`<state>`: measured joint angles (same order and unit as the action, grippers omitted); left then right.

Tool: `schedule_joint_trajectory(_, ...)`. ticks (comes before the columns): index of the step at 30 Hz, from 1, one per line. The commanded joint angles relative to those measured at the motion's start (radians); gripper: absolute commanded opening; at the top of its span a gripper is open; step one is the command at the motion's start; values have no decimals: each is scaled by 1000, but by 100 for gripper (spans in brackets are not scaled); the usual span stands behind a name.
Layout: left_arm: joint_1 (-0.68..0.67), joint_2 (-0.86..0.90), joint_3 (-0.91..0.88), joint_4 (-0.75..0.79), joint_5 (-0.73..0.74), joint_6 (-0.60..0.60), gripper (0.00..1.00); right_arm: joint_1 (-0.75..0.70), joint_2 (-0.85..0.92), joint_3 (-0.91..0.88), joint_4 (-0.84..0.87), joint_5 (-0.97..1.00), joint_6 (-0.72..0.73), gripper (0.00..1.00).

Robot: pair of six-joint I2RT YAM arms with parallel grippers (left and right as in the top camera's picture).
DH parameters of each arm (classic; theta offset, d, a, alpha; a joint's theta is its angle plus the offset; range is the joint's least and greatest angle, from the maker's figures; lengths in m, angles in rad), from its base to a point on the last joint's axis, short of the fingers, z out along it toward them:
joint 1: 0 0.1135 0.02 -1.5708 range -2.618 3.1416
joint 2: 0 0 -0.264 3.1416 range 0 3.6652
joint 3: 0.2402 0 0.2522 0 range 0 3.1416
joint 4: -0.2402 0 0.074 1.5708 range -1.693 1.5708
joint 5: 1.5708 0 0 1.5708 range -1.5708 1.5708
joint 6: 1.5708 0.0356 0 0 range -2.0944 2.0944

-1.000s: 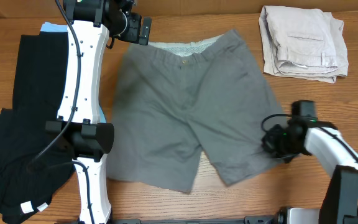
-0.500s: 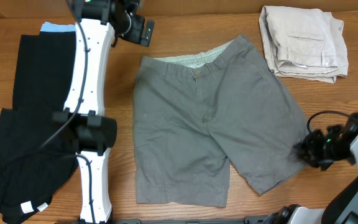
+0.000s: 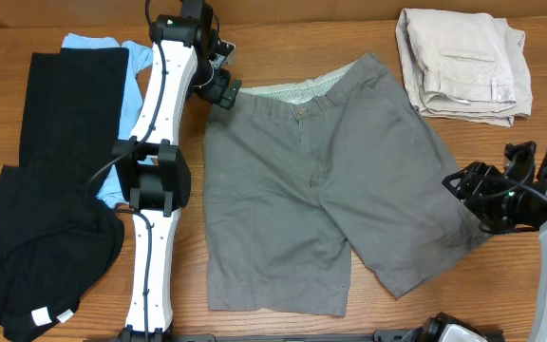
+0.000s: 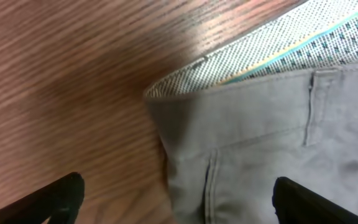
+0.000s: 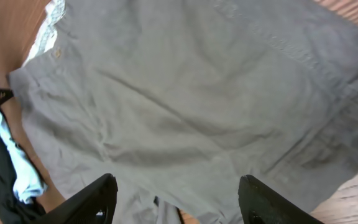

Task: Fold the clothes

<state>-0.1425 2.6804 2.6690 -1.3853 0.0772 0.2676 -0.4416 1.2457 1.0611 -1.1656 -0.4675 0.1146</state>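
Observation:
The grey shorts (image 3: 321, 190) lie spread flat in the middle of the table, waistband at the far side with pale mesh lining (image 4: 260, 56) showing. My left gripper (image 3: 224, 92) hovers open over the waistband's left corner; in the left wrist view the shorts (image 4: 260, 143) lie under the gripper (image 4: 178, 186), with nothing between the fingers. My right gripper (image 3: 465, 190) stands open at the outer edge of the right leg. The right wrist view shows the shorts (image 5: 197, 93) below the gripper (image 5: 178, 186), not held.
Folded pale beige shorts (image 3: 463, 62) sit at the far right. A black garment (image 3: 50, 190) and a light blue cloth (image 3: 131, 66) lie at the left. The white left arm (image 3: 150, 237) stretches from the front edge along the shorts' left side.
The shorts slid right and flattened out. My right gripper opened, let go of the right leg and drew back. My left gripper came down to the waistband corner.

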Motion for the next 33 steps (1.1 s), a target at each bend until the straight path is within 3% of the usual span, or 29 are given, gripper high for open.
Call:
schedule_joint_trajectory(1, 5, 39, -1, 9, 21, 29, 94, 32, -10, 19, 4, -8, -10, 66)
schedule_joint_trajectory(5, 5, 70, -3, 11, 85, 29, 77, 68, -10, 19, 16, -6, -6, 66)
schedule_joint_trajectory(11, 2, 109, -3, 8, 134, 28, 61, 84, -10, 19, 18, -5, 9, 65)
schedule_joint_trajectory(12, 2, 113, -4, 9, 135, 28, 51, 84, -10, 19, 18, -5, 9, 66)
schedule_joint_trajectory(15, 3, 113, -2, 12, 124, 23, 4, 84, -10, 19, 18, -5, 13, 65)
schedule_joint_trajectory(19, 30, 101, 17, -26, 23, -113, 4, 97, -9, 19, 19, -5, 25, 60)
schedule_joint_trajectory(25, 172, 63, 81, -208, -95, -404, 4, 201, 14, 19, 73, 19, 101, 58)
schedule_joint_trajectory(27, 240, 51, 103, -263, -61, -472, 4, 260, 33, 19, 107, 48, 146, 58)
schedule_joint_trajectory(33, 397, 48, 129, -305, 231, -462, 7, 446, 142, 19, 193, 146, 297, 58)
